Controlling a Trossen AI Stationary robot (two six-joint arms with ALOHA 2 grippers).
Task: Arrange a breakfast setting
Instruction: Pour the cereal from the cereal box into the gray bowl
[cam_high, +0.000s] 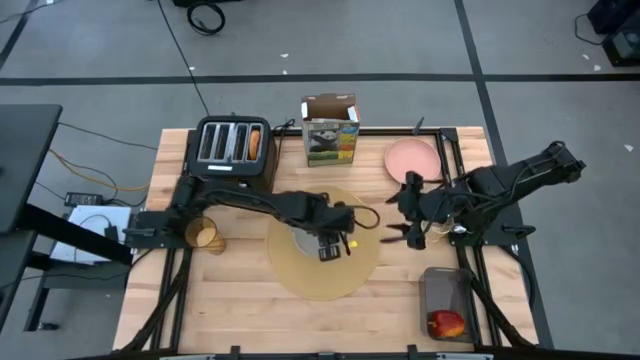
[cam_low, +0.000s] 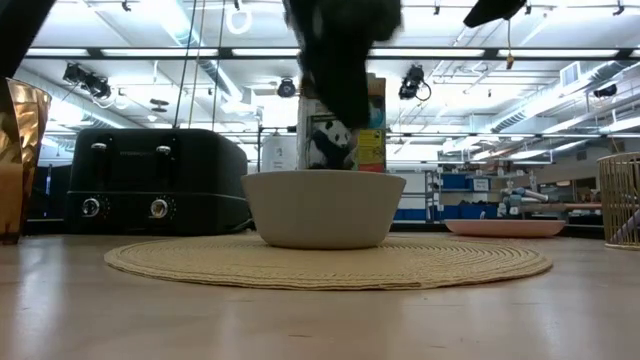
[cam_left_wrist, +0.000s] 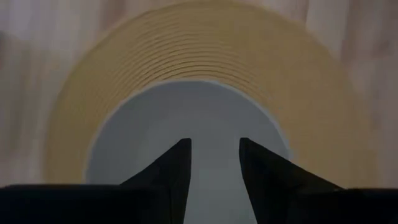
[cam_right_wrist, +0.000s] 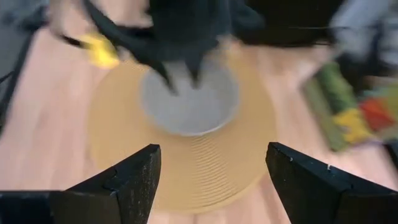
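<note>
While both arms reached over the table (cam_high: 230, 300), the round tan mat (cam_high: 325, 275) lay flat near its middle, woven in fine rings that showed clearly in the low view. On the mat, toward its far side, sat the pale grey bowl (cam_low: 322, 208), upright, smooth and plain, with rounded walls. Behind the mat stood a black toaster (cam_high: 233, 147) with a bread piece (cam_high: 255, 144) in one slot, and beside it a cereal box (cam_high: 330, 129). The pink plate (cam_high: 411, 159) lay on the bare wood at the far right, well apart from the mat. An amber cup (cam_high: 205, 235) stood left of the mat, and a red apple (cam_high: 446, 323) rested in a dark bin (cam_high: 446, 290) at the near right. The left gripper (cam_left_wrist: 214, 158) hung right over the bowl, jaws narrowly parted and gripping nothing. The right gripper (cam_right_wrist: 211, 177) hovered just right of the mat, jaws wide and empty.
</note>
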